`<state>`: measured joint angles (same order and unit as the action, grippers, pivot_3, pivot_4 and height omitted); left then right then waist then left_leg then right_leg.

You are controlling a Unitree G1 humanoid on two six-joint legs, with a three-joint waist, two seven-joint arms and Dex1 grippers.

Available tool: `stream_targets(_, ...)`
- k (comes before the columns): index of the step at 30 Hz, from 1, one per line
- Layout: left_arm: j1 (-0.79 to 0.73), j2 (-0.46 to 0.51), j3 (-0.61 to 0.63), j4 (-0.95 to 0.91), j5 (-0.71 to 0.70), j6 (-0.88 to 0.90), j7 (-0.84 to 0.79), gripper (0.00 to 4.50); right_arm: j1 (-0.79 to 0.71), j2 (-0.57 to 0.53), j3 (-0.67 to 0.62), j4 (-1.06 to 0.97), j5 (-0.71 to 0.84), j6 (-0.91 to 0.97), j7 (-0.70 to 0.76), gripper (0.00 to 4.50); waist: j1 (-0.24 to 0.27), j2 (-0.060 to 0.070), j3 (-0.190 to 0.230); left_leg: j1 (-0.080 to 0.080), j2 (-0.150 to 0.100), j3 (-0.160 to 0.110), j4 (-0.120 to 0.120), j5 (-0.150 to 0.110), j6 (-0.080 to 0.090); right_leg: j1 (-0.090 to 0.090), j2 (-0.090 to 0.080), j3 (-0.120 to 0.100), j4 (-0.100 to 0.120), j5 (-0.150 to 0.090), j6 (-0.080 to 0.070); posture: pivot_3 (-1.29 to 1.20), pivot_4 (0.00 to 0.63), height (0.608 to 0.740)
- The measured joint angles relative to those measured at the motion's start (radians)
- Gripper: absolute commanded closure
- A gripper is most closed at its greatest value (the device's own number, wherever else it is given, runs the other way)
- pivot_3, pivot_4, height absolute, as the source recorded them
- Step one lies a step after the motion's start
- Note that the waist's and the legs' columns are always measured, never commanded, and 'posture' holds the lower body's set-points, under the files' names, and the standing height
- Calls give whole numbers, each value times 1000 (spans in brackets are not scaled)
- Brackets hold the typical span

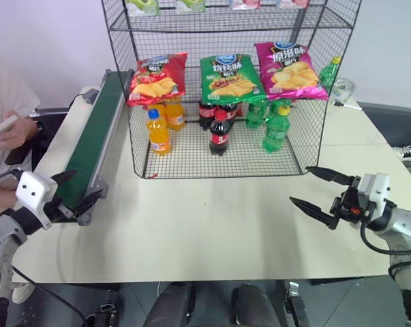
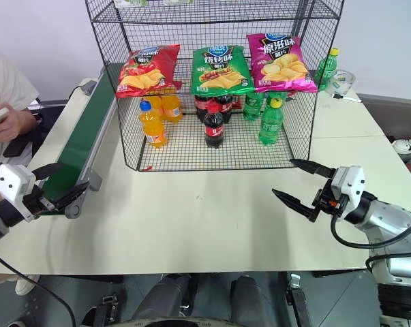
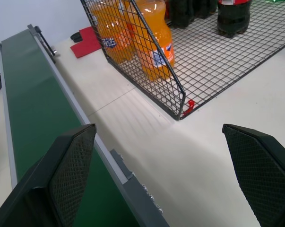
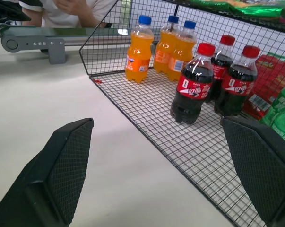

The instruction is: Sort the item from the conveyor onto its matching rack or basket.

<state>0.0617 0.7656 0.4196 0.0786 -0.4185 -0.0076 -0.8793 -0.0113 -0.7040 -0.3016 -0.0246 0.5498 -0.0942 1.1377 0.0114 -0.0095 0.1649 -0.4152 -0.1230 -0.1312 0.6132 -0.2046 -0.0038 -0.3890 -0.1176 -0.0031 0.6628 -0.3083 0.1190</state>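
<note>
Your left gripper [image 1: 72, 189] is gaping wide at the dark-green conveyor belt [image 1: 93, 136]. Your right gripper [image 1: 321, 191] is hovering wide open, empty. The red crinkly chip bag [image 1: 157, 77] is hanging on the black wire-mesh rack [image 1: 297, 146].

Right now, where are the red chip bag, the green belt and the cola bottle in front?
red chip bag [image 1: 157, 78], left eye view, bag's middle
green belt [image 1: 93, 143], left eye view, belt's surface
front cola bottle [image 1: 219, 133], left eye view, red label

Cream table [image 1: 212, 225] — bearing conveyor [image 1: 96, 133] and wire rack [image 1: 225, 153], side by side.
</note>
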Motion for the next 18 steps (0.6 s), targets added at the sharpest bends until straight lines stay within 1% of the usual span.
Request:
stream_targets(8, 24, -4, 0, -2, -2, -1, -22, 26, -6, 0, 1, 4, -2, 0, 0, 0, 0, 0, 0, 0, 0, 0, 0, 0, 0, 0, 0, 0, 0, 0, 0, 0, 150, 740)
stream_targets(18, 20, -4, 0, 8, -7, 5, -37, 26, -15, 7, 12, 11, -16, 0, 0, 0, 0, 0, 0, 0, 0, 0, 0, 0, 0, 0, 0, 0, 0, 0, 0, 0, 150, 740)
